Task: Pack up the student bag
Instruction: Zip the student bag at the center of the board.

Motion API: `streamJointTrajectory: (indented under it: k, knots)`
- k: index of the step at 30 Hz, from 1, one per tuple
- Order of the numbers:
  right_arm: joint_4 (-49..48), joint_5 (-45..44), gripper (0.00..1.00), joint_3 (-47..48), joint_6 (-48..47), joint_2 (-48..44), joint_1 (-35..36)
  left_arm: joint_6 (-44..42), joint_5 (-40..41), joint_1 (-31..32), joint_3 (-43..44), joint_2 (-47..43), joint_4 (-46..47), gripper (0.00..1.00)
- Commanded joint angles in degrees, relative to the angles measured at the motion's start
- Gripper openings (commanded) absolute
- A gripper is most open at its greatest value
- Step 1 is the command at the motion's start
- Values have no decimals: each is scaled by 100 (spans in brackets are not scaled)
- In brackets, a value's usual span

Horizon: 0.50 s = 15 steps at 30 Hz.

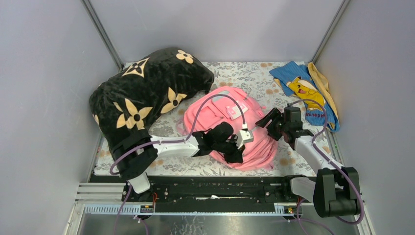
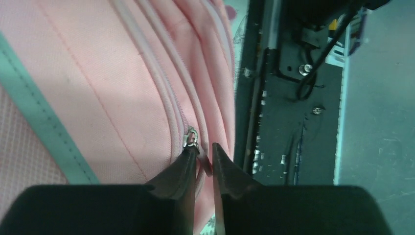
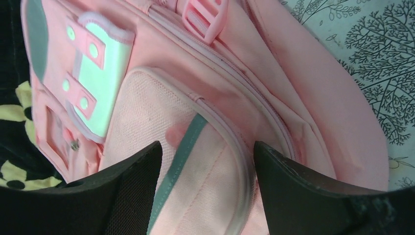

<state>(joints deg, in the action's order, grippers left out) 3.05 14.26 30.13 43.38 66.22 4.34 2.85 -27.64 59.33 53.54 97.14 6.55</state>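
Note:
The pink student bag lies on the floral mat in the middle, between my two grippers. My left gripper is at the bag's near right edge. In the left wrist view its jaws are nearly together, with the pink pull tab of a zip slider loose between them on the bag's seam. My right gripper is at the bag's right side. It is open and empty, its jaws either side of a grey-trimmed pocket, next to the white-and-pink patch.
A black pillow with tan flowers lies against the bag's left, at the back left. A blue cloth with a yellow cartoon figure lies at the back right. The black base rail runs along the near edge. Grey walls close in three sides.

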Motion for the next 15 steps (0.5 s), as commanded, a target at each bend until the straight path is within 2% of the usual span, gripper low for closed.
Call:
streamJointTrajectory:
  k: [1, 5, 8, 12, 15]
  knots:
    - [782, 467, 76, 72, -12, -356, 137, 767, 455, 126, 371, -32, 452, 31]
    - [1519, -175, 78, 336, -427, -916, 137, 948, 951, 129, 408, -416, -213, 56]
    - [2127, -486, 78, 586, -769, -1232, 133, 1358, 1379, 128, 305, -830, -545, 68]
    - [2647, -577, 78, 752, -1124, -1630, 137, 2226, 1888, 119, 5, -1439, -833, 73]
    - [2855, -492, 78, 750, -1340, -1938, 173, 3053, 2358, 101, -229, -1796, -967, 69]
